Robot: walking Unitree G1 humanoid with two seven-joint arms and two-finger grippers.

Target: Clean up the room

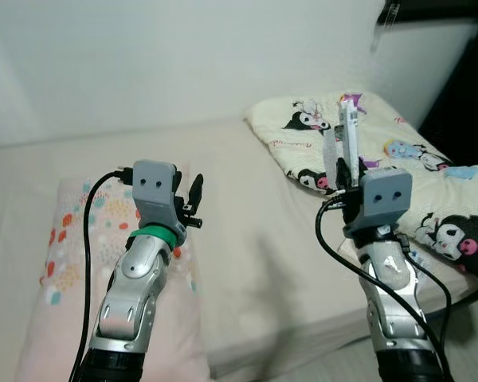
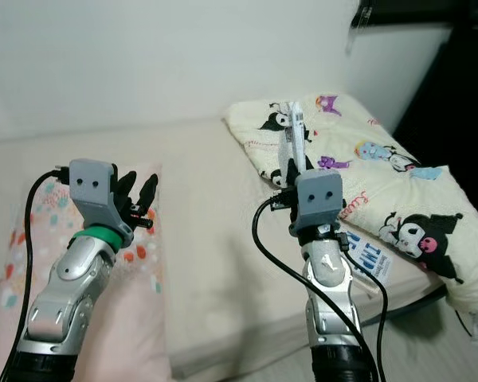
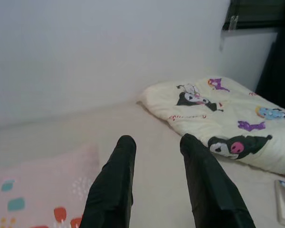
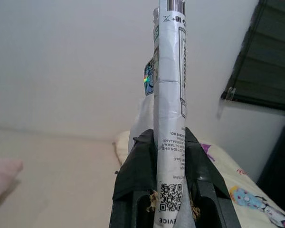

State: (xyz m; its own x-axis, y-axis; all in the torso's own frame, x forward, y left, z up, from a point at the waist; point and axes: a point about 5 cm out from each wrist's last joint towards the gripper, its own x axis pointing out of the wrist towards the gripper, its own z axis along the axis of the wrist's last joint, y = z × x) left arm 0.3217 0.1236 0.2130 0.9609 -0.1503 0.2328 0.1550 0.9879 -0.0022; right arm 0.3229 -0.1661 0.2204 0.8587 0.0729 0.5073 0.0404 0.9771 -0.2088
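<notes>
My right gripper [image 1: 342,170] is raised above the bed and shut on a flat white package [image 1: 347,134] held upright on its edge. Close up, the package [image 4: 170,95] shows a barcode, a QR code and small print, pinched between the two black fingers [image 4: 135,166]. My left gripper [image 1: 194,193] hovers over the bed near a pink pillow [image 1: 60,239] with coloured spots. Its fingers [image 3: 113,180] are open with nothing between them.
A cream blanket [image 1: 303,131] printed with cartoon characters lies bunched on the bed's right side. A small white-and-blue packet [image 2: 370,256] rests on the beige mattress [image 1: 255,239] near the front edge. A white wall runs behind the bed, with a dark curtain [image 1: 462,95] at the far right.
</notes>
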